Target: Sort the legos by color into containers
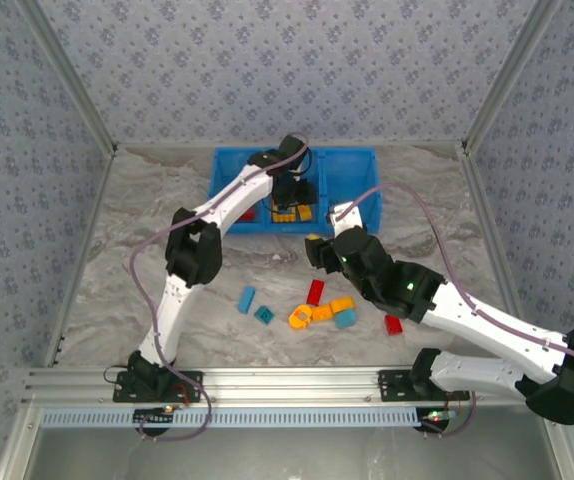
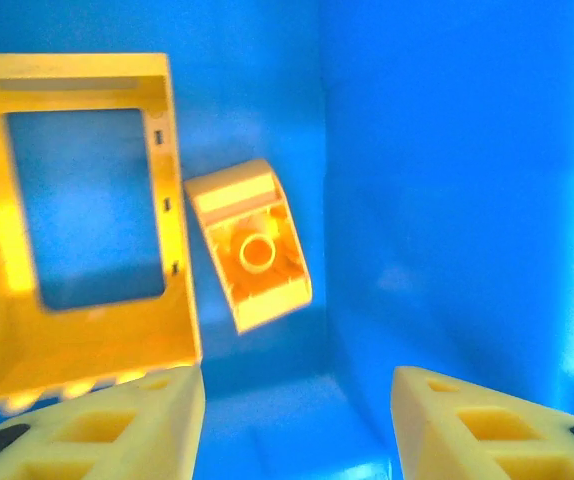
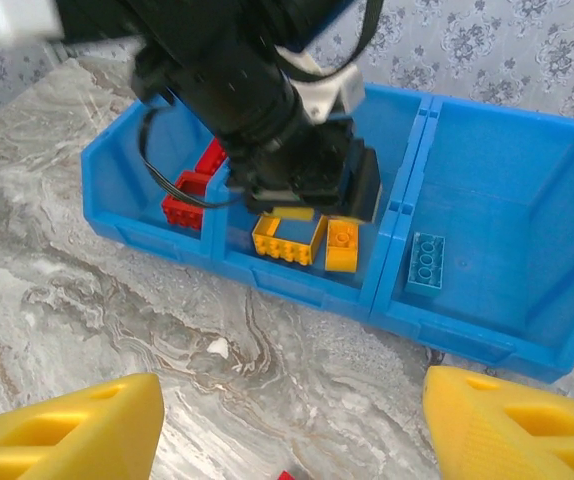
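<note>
Yellow fingertips (image 2: 117, 430) of your left gripper (image 2: 297, 425) sit closest to the lens, spread wide with nothing between them. They hang inside the middle compartment of the blue bin (image 3: 297, 290). Below them lie a yellow frame (image 2: 97, 340) and, just beside it, a small yellow brick (image 2: 252, 250) turned underside up. Your right wrist camera shows red bricks (image 3: 192, 195) in the left compartment and one teal brick (image 3: 426, 262) flat in the right one.

Your right gripper (image 3: 292, 430) hovers over the marbled table (image 1: 147, 240) in front of the bin, its fingers also wide and empty. Nearer the arm bases, loose bricks lie scattered on the table: a blue one (image 1: 246, 298), a teal one (image 1: 264, 314), a red one (image 1: 315, 292), an orange piece (image 1: 312, 315), and another red one (image 1: 394, 324) off to the right.
</note>
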`<action>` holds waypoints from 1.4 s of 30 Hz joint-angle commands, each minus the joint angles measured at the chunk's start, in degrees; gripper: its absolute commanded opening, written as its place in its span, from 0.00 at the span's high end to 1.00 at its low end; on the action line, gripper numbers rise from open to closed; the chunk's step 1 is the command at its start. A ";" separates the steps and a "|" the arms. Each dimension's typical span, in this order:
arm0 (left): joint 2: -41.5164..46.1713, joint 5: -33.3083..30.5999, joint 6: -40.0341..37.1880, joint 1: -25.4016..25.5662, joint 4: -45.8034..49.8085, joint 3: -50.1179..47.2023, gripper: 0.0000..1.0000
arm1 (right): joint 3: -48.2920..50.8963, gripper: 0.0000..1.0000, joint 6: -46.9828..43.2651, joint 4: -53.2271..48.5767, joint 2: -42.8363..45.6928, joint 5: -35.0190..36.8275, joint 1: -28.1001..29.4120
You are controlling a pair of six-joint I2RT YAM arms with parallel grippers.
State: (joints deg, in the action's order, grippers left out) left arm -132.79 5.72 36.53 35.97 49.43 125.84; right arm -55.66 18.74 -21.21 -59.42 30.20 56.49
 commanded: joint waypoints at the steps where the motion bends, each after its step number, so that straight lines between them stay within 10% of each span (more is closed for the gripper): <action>1: 14.95 -7.41 1.63 1.21 -0.63 -6.20 0.48 | -0.16 0.32 1.17 -1.20 -0.44 -2.57 0.60; 13: 72.90 -29.50 10.95 14.76 2.44 -55.51 0.46 | -7.38 0.27 2.30 -4.35 -23.48 -21.82 5.06; 22: 103.06 -21.27 14.79 22.27 2.17 -77.96 0.47 | -22.32 0.36 29.89 -11.52 -43.56 -24.01 7.22; 42: 102.91 -21.26 13.70 22.48 -1.09 -79.52 0.47 | -32.17 0.45 43.04 -11.79 -60.67 -28.67 5.67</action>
State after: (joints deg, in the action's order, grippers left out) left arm -29.78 -15.88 51.03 58.15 49.71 45.36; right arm -85.84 59.66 -33.23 -118.26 2.37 62.35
